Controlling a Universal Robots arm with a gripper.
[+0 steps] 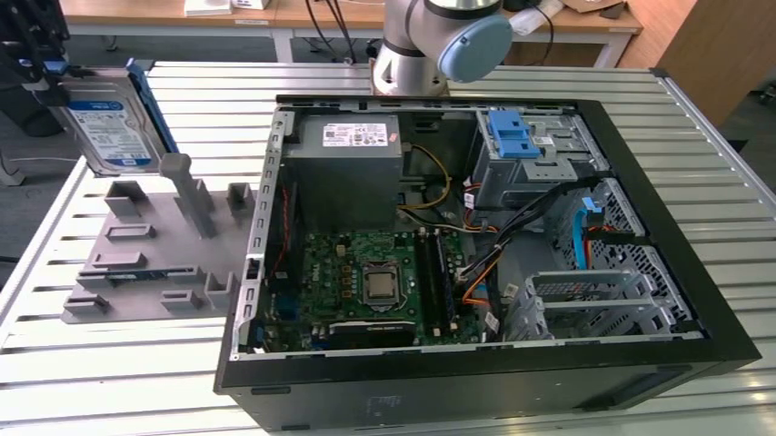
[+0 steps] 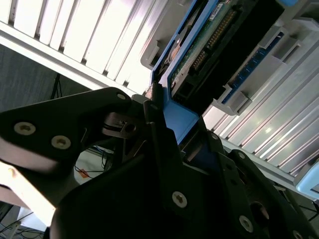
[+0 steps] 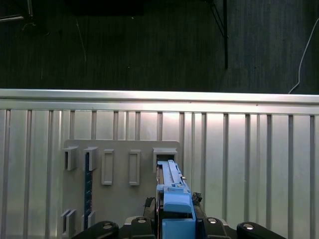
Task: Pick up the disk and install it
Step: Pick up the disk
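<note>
Your black two-fingered gripper (image 2: 172, 124) is clamped on the blue plastic carrier frame of the disk (image 1: 107, 127), the flat silver hard drive with the white-and-blue label. The jaws pinch the frame's end, not the drive body. The disk hangs upright, label facing the exterior view, over the back of the grey slotted plastic holder plate (image 1: 145, 263) on the slatted metal table (image 1: 122, 381). You cannot tell whether its lower edge touches the holder's slot.

A narrow end grip like this probably lets a long drive swing or slip, so move slowly and hold the disk vertical. Watch the holder's tall grey post (image 1: 182, 182) just beside the drive; a sideways drift could snag the frame. The open black computer case (image 1: 679, 363) lies well apart, toward the exterior view's right, with its near wall between.
</note>
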